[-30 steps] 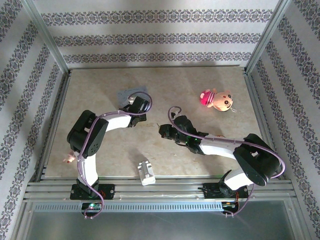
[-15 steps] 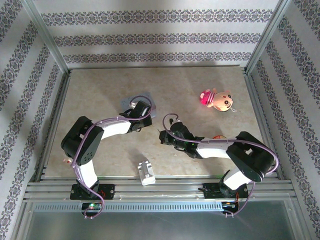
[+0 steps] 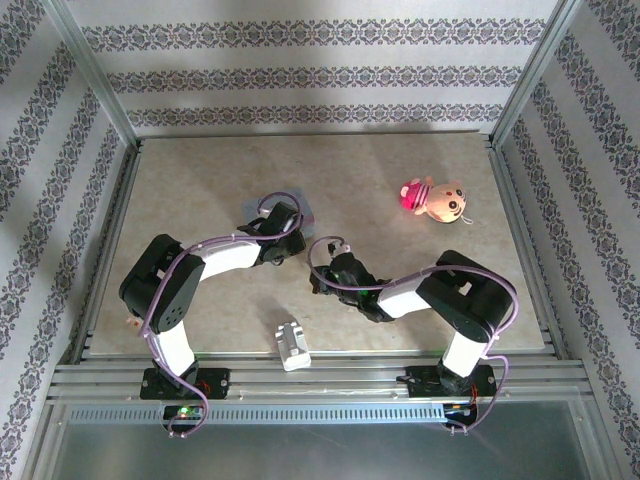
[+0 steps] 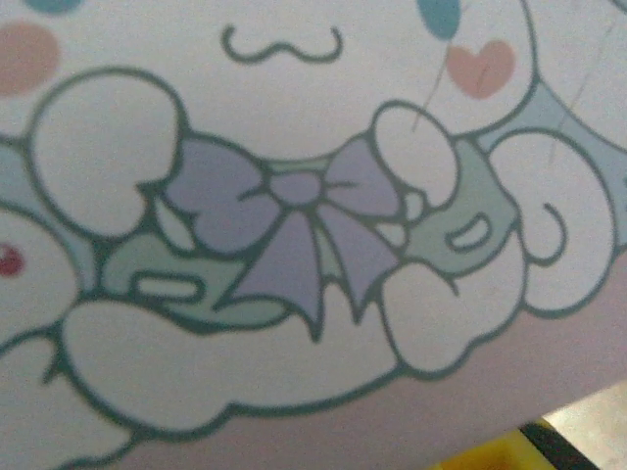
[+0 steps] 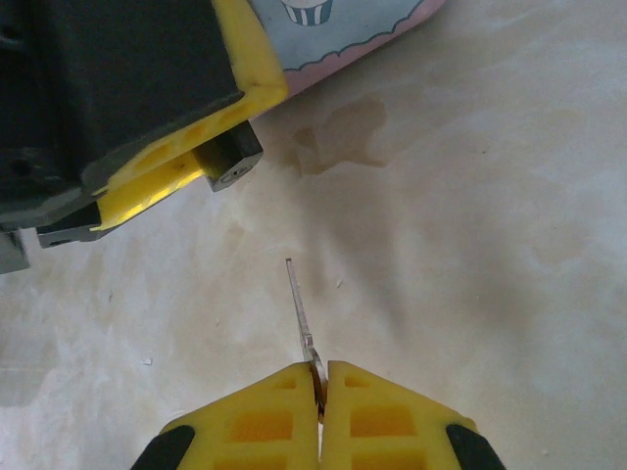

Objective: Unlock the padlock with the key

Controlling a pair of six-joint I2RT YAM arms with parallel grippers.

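Observation:
In the right wrist view my right gripper point(image 5: 321, 367) is shut on the key point(image 5: 302, 313), whose thin blade points up and left over the bare table. About a key's length beyond its tip is the small grey padlock point(image 5: 233, 164), keyhole end towards the camera, gripped under the yellow fingers point(image 5: 186, 162) of my left gripper. From above, the left gripper point(image 3: 283, 243) and right gripper point(image 3: 316, 283) sit close together at mid-table. The pale blue tin point(image 3: 300, 214) lies just behind the left gripper. Its cartoon lid point(image 4: 294, 196) shows very close in the left wrist view.
A pink plush toy point(image 3: 435, 198) lies at the back right. A whitish ridged block point(image 3: 291, 343) sits at the near table edge between the arm bases. A corner of the tin point(image 5: 343, 24) is beside the padlock. Metal frame rails border the table.
My right gripper has swung left and nearer with the key, closing on the left gripper. The left gripper has come slightly nearer, the tin shifting along with it.

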